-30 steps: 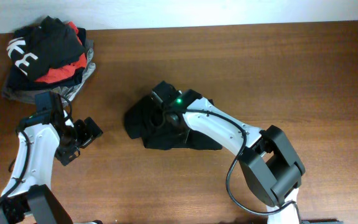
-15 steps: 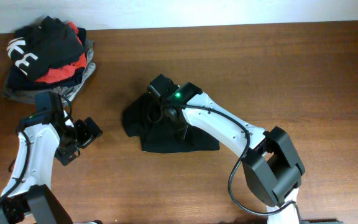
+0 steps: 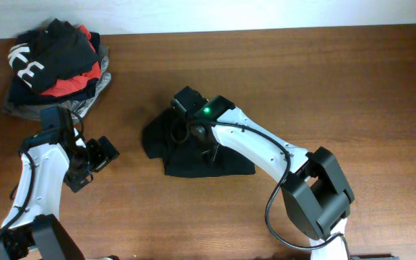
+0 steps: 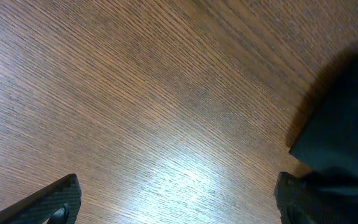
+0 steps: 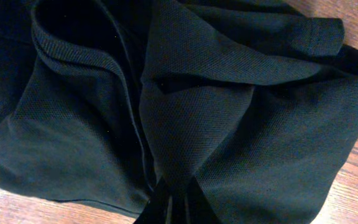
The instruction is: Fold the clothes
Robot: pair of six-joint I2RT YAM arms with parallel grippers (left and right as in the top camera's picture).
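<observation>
Status of folding: incomplete. The black top (image 3: 186, 155) lies in the middle of the desk (image 3: 338, 79), gathered into a compact, uneven heap rather than a flat rectangle. From my right wrist view I note a ribbed edge (collar or cuff, I cannot tell which) curling across the upper left, several overlapping layers, and one loose flap lying toward the far corner. None of the edges is squared. My right pincer (image 5: 171, 208) is pressed together on a pleat of this fabric, which funnels into a tight ridge where the fingers meet it. My left pincer (image 4: 176, 208) stands spread wide above bare wood, holding nothing, well apart from the top on its left side. The pile of other garments (image 3: 53, 61) sits at the far left corner of the desk, apart from the work. Judgement: the garment has been brought roughly together, but the tidy fold is not yet achieved. What remains, in my estimate, is to draw the pinched layer over or out, flatten the bulk and align the edges.
</observation>
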